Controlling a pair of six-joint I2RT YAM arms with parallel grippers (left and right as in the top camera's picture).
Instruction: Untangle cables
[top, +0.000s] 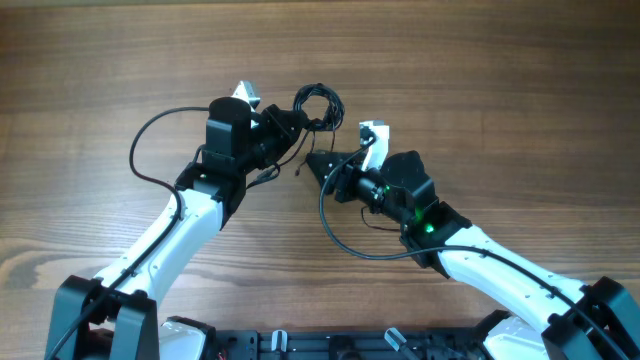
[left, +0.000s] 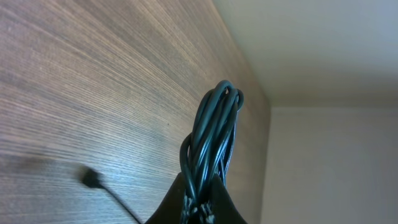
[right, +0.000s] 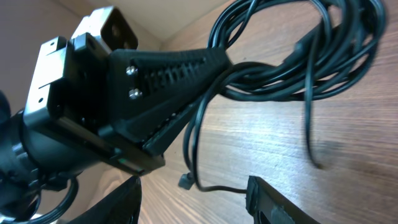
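Note:
The cables (top: 318, 104) are a small coiled bundle of thin black cords, held up above the wooden table. My left gripper (top: 292, 124) is shut on the bundle; in the left wrist view the cords (left: 214, 134) rise out of the closed jaws (left: 202, 202). One loose strand hangs down and ends in a small plug (right: 185, 182). My right gripper (top: 312, 166) is open just below and right of the bundle. In the right wrist view its two fingers (right: 196, 202) stand on either side of that plug end without closing on it. The bundle (right: 280, 62) and the left gripper (right: 155, 81) fill that view.
Another plug end on a thin strand (left: 90, 178) hangs above the table (top: 480, 80). Thick black arm wires loop beside the left arm (top: 140, 150) and below the right gripper (top: 335, 232). The table's far edge meets a pale wall (left: 323, 155).

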